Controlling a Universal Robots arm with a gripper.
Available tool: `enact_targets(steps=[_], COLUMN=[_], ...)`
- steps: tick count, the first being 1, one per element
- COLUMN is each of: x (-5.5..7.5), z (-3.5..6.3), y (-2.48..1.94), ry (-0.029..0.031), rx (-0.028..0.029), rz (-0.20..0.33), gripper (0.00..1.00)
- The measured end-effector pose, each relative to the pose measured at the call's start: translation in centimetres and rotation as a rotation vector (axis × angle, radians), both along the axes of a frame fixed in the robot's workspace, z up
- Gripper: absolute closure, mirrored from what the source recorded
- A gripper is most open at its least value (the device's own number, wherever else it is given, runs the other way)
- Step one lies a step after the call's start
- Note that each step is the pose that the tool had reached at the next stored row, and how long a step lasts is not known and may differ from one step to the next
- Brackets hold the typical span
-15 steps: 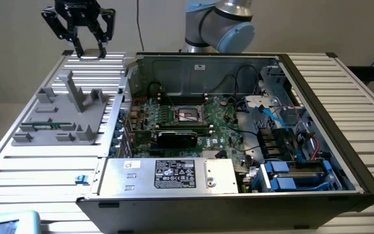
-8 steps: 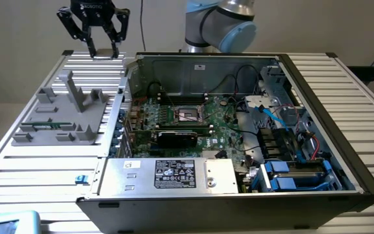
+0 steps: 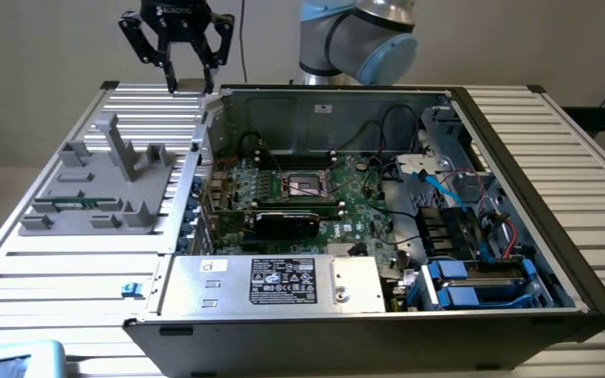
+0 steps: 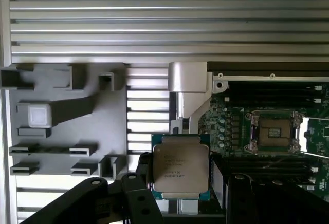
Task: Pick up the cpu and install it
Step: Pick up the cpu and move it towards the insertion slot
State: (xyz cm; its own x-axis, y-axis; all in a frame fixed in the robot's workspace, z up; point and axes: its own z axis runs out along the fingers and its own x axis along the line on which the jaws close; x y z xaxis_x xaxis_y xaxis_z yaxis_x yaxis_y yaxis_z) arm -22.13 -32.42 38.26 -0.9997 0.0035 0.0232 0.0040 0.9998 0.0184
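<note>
Black two-finger gripper (image 3: 189,83), far left: clasping flat square silver-topped cpu (image 4: 180,170) by edges, holding it level, presumably for seating in motherboard socket (image 3: 305,187).

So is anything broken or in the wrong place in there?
Nothing looks broken or spilled. The only odd bit: the socket on the motherboard sits open and empty, while the cpu is gripped in the tool above the table.

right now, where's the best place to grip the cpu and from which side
Grip the cpu by two opposite thin edges, from above its metal top, as the gripper holds it now. It is a flat square, so those edges give the jaws parallel faces and leave the underside free.
</note>
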Motion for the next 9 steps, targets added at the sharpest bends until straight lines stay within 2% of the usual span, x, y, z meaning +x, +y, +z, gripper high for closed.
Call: enact_targets(steps=[9], x=[2.3], z=[-0.01], y=[-0.14], ry=[0.0], rx=[0.0], rz=[0.0], gripper=[0.44])
